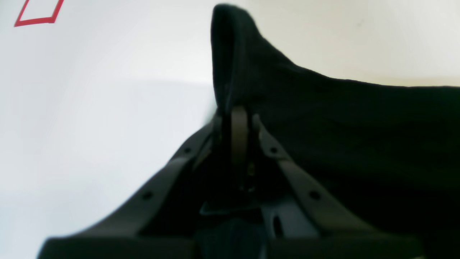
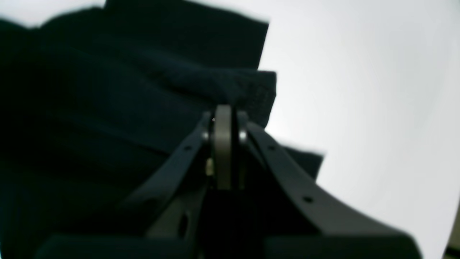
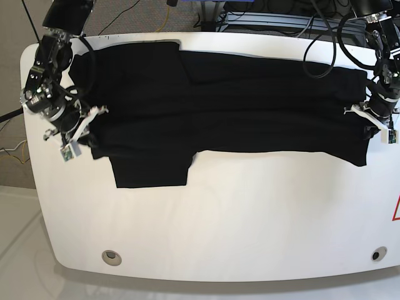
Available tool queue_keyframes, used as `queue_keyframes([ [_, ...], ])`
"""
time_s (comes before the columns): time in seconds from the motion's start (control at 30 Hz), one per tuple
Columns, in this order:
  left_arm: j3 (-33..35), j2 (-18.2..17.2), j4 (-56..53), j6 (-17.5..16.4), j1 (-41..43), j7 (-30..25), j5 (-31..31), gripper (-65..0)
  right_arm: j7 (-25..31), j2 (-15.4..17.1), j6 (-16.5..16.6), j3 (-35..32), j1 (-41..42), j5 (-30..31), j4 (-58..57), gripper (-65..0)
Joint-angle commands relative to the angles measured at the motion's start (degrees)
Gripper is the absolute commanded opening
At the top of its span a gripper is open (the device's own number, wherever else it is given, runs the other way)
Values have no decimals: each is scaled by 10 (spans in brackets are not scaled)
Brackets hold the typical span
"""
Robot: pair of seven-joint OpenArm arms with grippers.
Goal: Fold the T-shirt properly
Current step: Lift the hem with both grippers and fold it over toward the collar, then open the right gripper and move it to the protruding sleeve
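Note:
The black T-shirt (image 3: 237, 106) lies spread sideways across the far half of the white table (image 3: 219, 225), plain side up, with one sleeve (image 3: 150, 167) pointing toward the near edge. My left gripper (image 3: 362, 114) is at the shirt's right end and is shut on a raised fold of black cloth (image 1: 230, 54). In the left wrist view that gripper (image 1: 238, 112) pinches the fabric edge. My right gripper (image 3: 87, 120) is at the shirt's left end. In the right wrist view it (image 2: 224, 109) is shut on a bunched edge of the T-shirt (image 2: 107, 90). No print shows.
A red outline mark (image 3: 396, 209) sits at the table's right edge and also shows in the left wrist view as the red mark (image 1: 37, 12). Two round holes (image 3: 112, 255) (image 3: 375, 254) lie near the front edge. Cables (image 3: 325, 37) hang behind the table.

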Motion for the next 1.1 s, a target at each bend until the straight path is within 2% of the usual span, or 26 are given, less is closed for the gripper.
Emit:
queue_keyframes([
  [0.0,-6,-10,15,3,1,-11,-4,-650,17,9,-1,3,5,9,15,-650],
  [0.4,-4,-8,29,4,29,-2,-29,-650,21,-1,-1,6,-9,6,-5,-650],
  [0.67,-21,-10,23,1,52,-5,-48,-650,5,1,-1,6,-35,19,28,-650],
  [1.07,-32,-7,17,3,56,-12,-23,-650,15,-2,-1,8,-52,8,12,-650],
])
